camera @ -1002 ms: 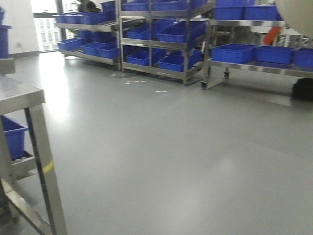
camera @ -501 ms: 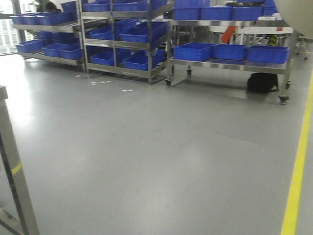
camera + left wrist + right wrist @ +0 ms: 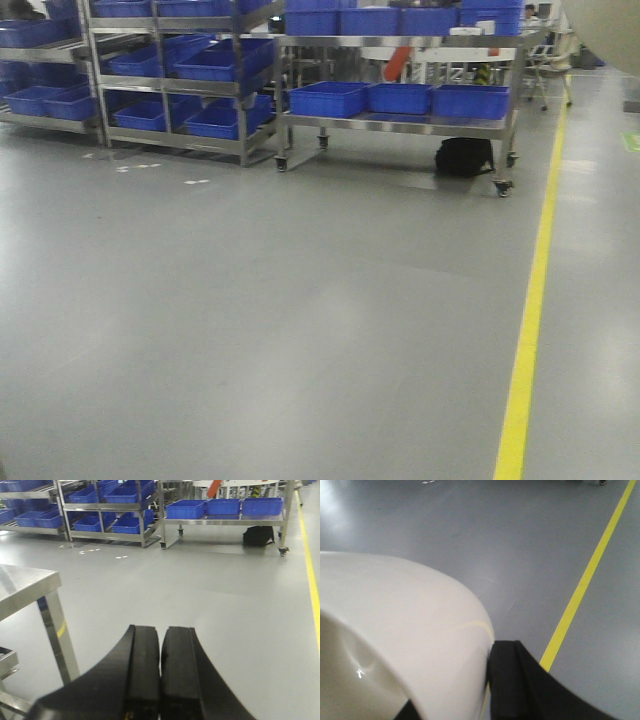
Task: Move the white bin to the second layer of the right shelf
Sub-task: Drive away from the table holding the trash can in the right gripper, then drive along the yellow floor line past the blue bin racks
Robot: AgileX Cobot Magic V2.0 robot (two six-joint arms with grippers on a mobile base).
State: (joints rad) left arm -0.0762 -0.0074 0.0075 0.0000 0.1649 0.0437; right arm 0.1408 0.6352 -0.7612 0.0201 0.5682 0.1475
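The white bin [image 3: 395, 630], glossy off-white with a rounded rim, fills the left half of the right wrist view. My right gripper [image 3: 455, 692] is shut on its wall, and one black finger [image 3: 510, 680] presses against the outside. A pale curve of the bin [image 3: 612, 28] shows at the top right corner of the front view. In the left wrist view my left gripper [image 3: 161, 647] is shut, pads together, with nothing between them, above bare grey floor. The right shelf second layer is out of view.
Steel racks [image 3: 240, 90] loaded with blue crates [image 3: 325, 98] line the far side, and a black bag [image 3: 463, 157] lies under a wheeled rack. A yellow floor line [image 3: 530, 320] runs along the right. A shiny steel table [image 3: 25, 585] stands to the left.
The front view has swung to the right. The steel table slid out of it on the left, the racks shifted left, and the yellow line came in on the right.
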